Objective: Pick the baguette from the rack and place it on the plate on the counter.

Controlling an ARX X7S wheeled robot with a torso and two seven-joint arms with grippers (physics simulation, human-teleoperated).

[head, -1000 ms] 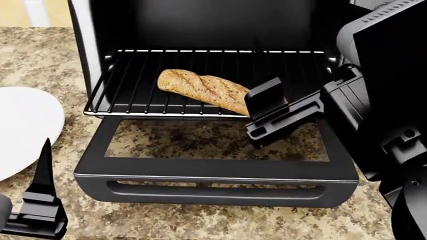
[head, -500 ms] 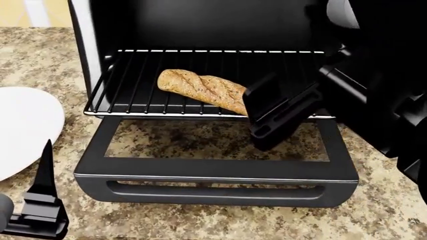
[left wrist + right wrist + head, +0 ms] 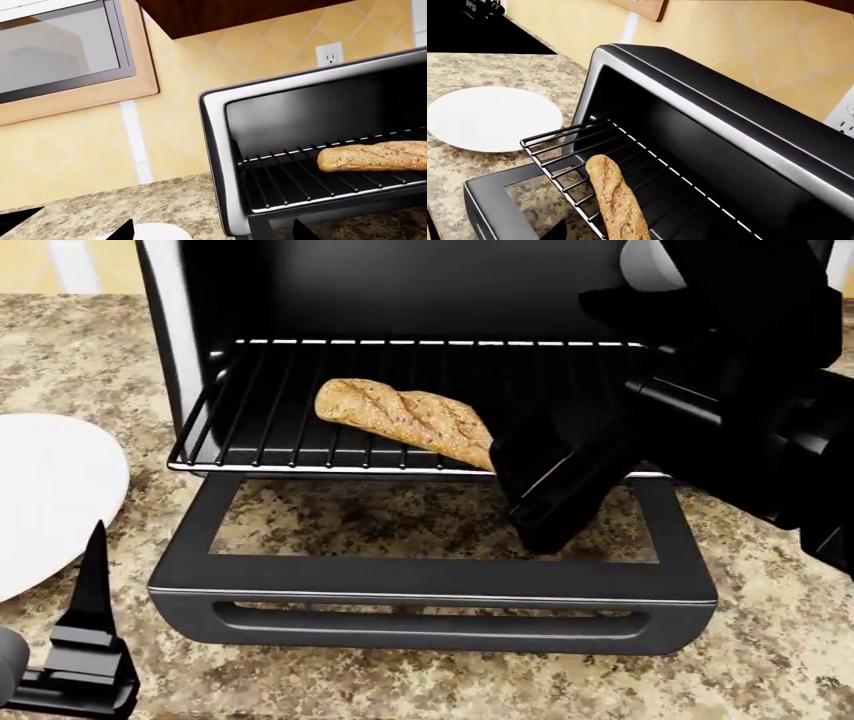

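Observation:
The baguette [image 3: 398, 417] lies slantwise on the rack [image 3: 267, 430], which is pulled out of the black toaster oven. My right gripper [image 3: 545, 478] is at the baguette's right end and hides it. In the right wrist view the baguette [image 3: 616, 197] runs between the gripper's [image 3: 627, 235] spread fingers, which do not grip it. The white plate [image 3: 40, 502] sits on the counter [image 3: 80, 350] left of the oven and shows in the right wrist view [image 3: 490, 117]. My left gripper [image 3: 91, 590] is open low at the front left, over the plate's edge [image 3: 157, 232].
The oven's glass door [image 3: 427, 600] lies folded down flat in front of the rack. The oven's side wall [image 3: 160, 330] stands between the rack and the plate. A tiled wall with a socket [image 3: 329, 53] is behind.
My right arm has swung and turned at the wrist, bringing its gripper lower and closer round the baguette's right end. The baguette and the left gripper have not moved.

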